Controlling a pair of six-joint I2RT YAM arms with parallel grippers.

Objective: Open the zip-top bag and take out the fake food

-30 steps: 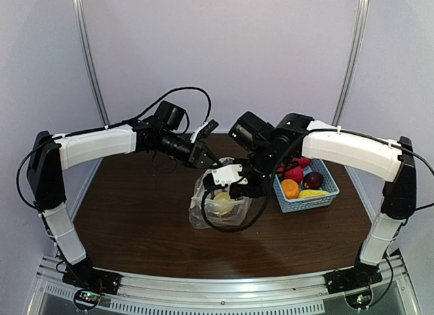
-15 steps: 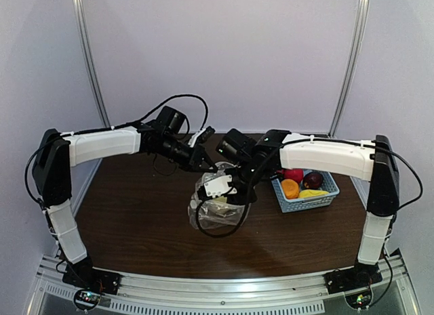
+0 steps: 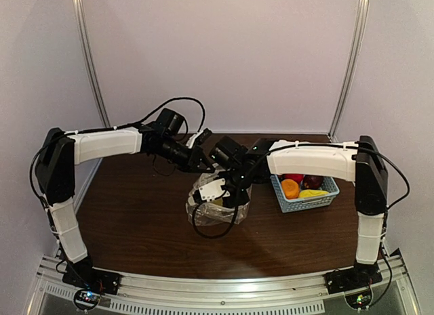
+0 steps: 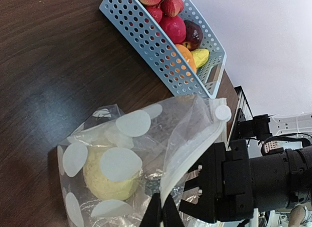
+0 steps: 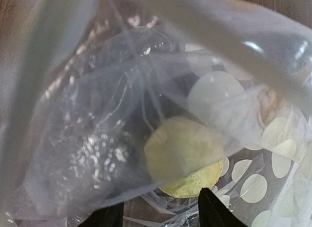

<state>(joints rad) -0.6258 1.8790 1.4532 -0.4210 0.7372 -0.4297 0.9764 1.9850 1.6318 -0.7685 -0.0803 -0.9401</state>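
Risk here lies mostly in the thin plastic, as I read it. The zip-top bag (image 3: 215,205) sits around the middle of the table (image 3: 135,227), its mouth held up by my left gripper (image 4: 161,213), whose fingers are pressed together on the white zip strip (image 4: 187,156) at the rim. My right gripper (image 5: 161,212) points down into the open mouth with its fingers spread and nothing between them that I can make out. One yellow-green fruit (image 5: 183,156) lies at the bottom of the bag, just ahead of those fingertips but with folds of clear film across the wrist view. I cannot tell whether that film lies above or below the fruit. The rest of the fake food (image 3: 290,187) is in the light-blue basket (image 3: 305,202) to the right, well apart from the bag. If I close now, I expect to trap a fold of plastic along with the fruit, so lifting would drag the whole bag and could tear the rim out of the left pinch. The fruit looks round and smooth, so an off-centre squeeze could squirt it sideways into a corner. Pushing deeper could collapse the mouth or slide the bag across the wood.
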